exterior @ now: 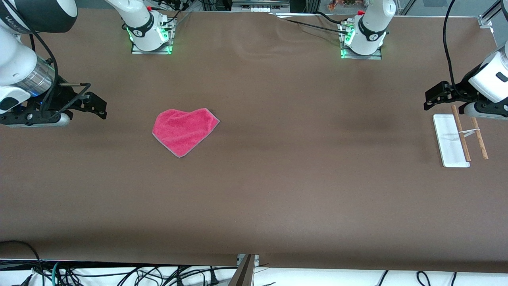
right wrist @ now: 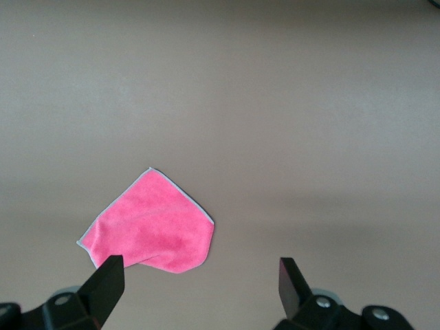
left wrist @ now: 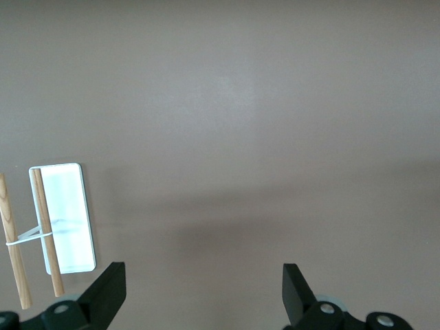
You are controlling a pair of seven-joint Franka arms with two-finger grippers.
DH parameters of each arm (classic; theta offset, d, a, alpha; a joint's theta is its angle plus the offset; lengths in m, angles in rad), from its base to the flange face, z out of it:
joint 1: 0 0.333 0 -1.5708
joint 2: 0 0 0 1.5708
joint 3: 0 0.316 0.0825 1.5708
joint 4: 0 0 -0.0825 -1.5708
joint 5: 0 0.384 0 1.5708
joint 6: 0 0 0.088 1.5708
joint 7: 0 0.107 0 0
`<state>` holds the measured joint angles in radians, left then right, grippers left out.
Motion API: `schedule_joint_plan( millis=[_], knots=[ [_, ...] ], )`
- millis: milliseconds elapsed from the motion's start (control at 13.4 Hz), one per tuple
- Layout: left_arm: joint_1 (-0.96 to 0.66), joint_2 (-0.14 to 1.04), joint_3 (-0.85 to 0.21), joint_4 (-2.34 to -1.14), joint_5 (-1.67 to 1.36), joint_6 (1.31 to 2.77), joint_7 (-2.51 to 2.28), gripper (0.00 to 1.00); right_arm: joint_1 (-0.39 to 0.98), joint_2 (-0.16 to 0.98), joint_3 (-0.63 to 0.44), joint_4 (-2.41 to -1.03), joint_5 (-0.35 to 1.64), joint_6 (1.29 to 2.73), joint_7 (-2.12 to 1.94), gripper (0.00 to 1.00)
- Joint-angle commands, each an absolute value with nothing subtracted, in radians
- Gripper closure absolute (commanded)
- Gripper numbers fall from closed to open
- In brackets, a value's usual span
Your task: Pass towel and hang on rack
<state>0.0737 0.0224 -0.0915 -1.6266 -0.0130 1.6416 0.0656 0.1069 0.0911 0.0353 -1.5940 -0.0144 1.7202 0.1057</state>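
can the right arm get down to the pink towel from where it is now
Probably yes. The towel lies flat on bare table toward the right arm's end, with nothing on it or beside it. The right gripper hangs open, empty, off to one side, so its way down looks free.

1. In the front view, the right gripper (exterior: 97,106) sits at the frame's left edge; the arm carrying it is cut off there.
2. In the front view, the left gripper (exterior: 434,96) is at the right edge, its arm cropped by the frame.
3. The rack (exterior: 456,139) has its upper end partly covered by the left gripper's body in the front view.
4. In the left wrist view, the rack (left wrist: 62,220) sits at the lower left; its outer rod touches the frame edge.
5. In the right wrist view, the towel (right wrist: 155,227) has one corner hidden by a finger (right wrist: 106,282) at the lower left.
6. Both wrist views crop the fingers at the bottom edge.
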Motion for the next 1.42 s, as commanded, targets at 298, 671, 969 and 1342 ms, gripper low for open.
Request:
schedule_joint_plan(
  millis=[298, 671, 969, 1342],
  knots=[
    [0.077, 0.018, -0.1, -1.634, 0.021, 1.652, 0.081, 0.0, 0.109, 0.083, 0.037, -1.585, -0.014, 1.72, 0.106, 0.01],
    [0.074, 0.017, -0.12, -1.632, 0.021, 1.647, 0.081, 0.0, 0.112, 0.083, 0.038, -1.585, -0.018, 1.723, 0.101, 0.01],
    [0.074, 0.026, -0.13, -1.632, 0.021, 1.657, 0.08, 0.0, 0.114, 0.081, 0.038, -1.586, -0.014, 1.713, 0.089, 0.01],
    [0.063, 0.04, -0.133, -1.631, 0.021, 1.678, 0.078, 0.0, 0.175, 0.158, 0.041, -1.598, -0.012, 1.684, 0.097, 0.01]
  ],
)
